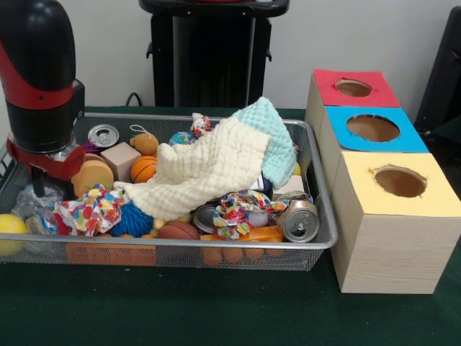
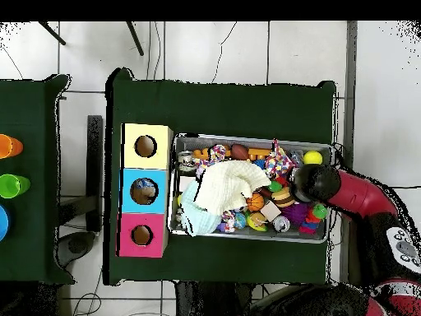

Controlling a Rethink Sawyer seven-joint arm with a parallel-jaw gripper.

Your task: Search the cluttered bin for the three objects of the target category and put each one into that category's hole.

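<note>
A wire mesh bin [image 1: 320, 191] holds mixed clutter. A cream cloth [image 1: 205, 173] and a light blue cloth [image 1: 270, 133] cover its middle. Around them lie cans [image 1: 299, 220] [image 1: 103, 135], a small basketball [image 1: 142, 169], a brown ball [image 1: 178, 231], a yellow ball [image 1: 11, 232], wooden blocks [image 1: 120, 160], a blue yarn ball [image 1: 131, 222] and colourful fabric toys [image 1: 90, 210]. To the right stand three boxes with round holes in red [image 1: 353, 88], blue [image 1: 372, 128] and yellow [image 1: 400, 182] tops. My gripper [image 1: 39, 180] hangs low over the bin's left end, mostly hidden by the wrist [image 2: 316, 183].
The bin [image 2: 185, 141] and the row of boxes [image 2: 145, 191] sit on a green table. The boxes touch the bin's side. A second green table with coloured cups [image 2: 10, 185] stands apart beyond the boxes. A black stand [image 1: 209, 50] rises behind the bin.
</note>
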